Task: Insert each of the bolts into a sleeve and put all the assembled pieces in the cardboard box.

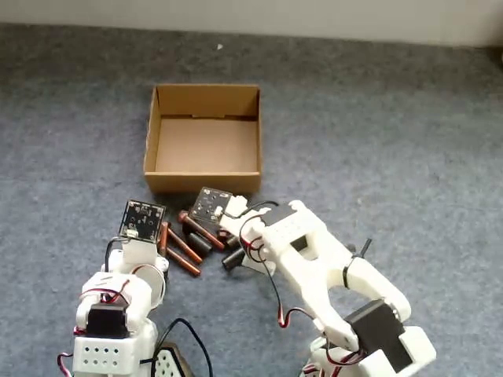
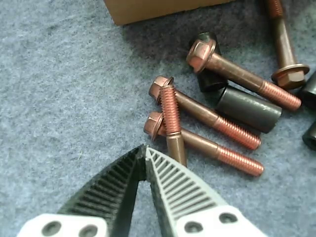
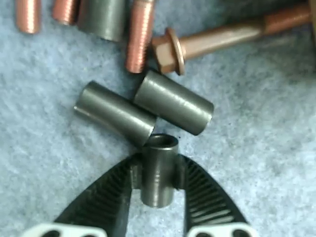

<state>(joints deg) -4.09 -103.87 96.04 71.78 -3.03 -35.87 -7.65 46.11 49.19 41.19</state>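
**Slick sleeve clamped, bolts loose by the box**

The box point(image 1: 206, 145) sits open, with bolts point(image 2: 237, 73) and sleeves point(image 3: 174, 102) heaped just before its near wall. The right gripper point(image 3: 158, 159) is clamped across one upright sleeve point(image 3: 159, 180). The left gripper point(image 2: 145, 154) has its fingers together, and a bolt point(image 2: 169, 111) runs beneath one. Both parts look hard, dense and slippery. I'd hold the sleeve mid-barrel and the bolt by its plain shank.
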